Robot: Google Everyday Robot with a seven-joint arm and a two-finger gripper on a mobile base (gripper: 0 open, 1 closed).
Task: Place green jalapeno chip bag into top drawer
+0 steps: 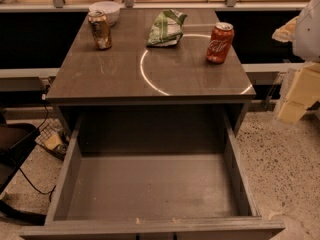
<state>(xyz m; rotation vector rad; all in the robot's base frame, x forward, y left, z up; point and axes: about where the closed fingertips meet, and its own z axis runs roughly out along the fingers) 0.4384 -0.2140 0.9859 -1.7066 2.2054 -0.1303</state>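
Observation:
The green jalapeno chip bag (166, 28) lies crumpled on the grey countertop (150, 69), at the back middle. The top drawer (150, 184) is pulled wide open below the counter's front edge, and nothing lies on its flat grey bottom. My gripper (295, 101), cream-coloured under a white arm part, hangs at the right edge of the view. It is beside the counter's right side and well away from the bag. Nothing shows in it.
A red soda can (220, 43) stands at the counter's right. A brownish can (100, 29) stands at the back left, in front of a white bowl (105, 9). Cables and a black object lie on the speckled floor at the left.

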